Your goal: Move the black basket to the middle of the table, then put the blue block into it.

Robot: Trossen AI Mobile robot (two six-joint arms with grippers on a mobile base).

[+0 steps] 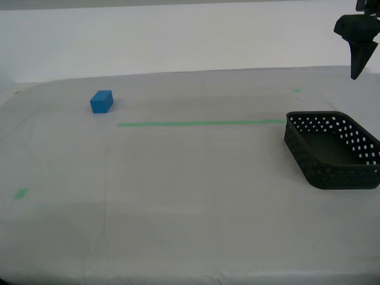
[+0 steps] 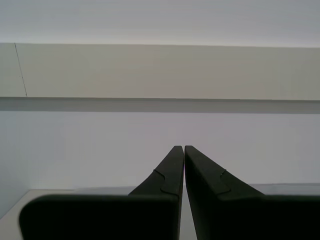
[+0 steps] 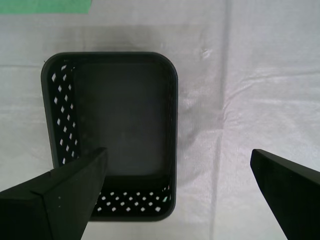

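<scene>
Hovering wide open and empty above the black basket [image 3: 112,135], my first gripper [image 3: 177,170]; basket sitting at the exterior view's right edge of the table [image 1: 178,178], looking light, stiff, best pinched by 1 perforated wall.

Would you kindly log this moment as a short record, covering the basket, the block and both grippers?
black basket: empty, upright, at the exterior view's right edge of the table, by the end of the green tape line
blue block: on the table, far toward the exterior view's left, apart from the basket
my first gripper: open, above the basket, looking down into it
my second gripper: shut, empty, facing a wall
task state: basket not yet centred, block not in it
</scene>
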